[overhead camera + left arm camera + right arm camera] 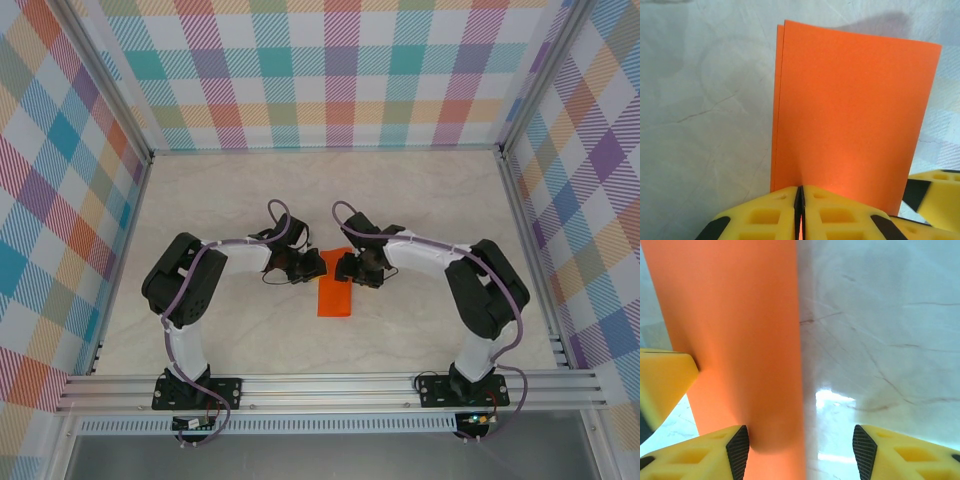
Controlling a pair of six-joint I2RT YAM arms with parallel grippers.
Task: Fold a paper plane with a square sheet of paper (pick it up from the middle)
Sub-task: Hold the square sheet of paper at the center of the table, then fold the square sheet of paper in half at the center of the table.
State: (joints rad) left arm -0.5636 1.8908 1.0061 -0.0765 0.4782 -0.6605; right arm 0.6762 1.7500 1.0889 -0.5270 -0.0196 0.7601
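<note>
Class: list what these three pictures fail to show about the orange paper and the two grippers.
- Top view: the left gripper and right gripper cover the orange paper's far end; their jaws are too small to read.
- Left wrist view: the left gripper hides the paper's near edge.
- Right wrist view: the picture's top and bottom edges cut the paper off.

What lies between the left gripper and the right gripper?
The folded orange sheet of paper: its far end is between the left gripper, shut on it, and the open right gripper. The top external view shows this.
</note>
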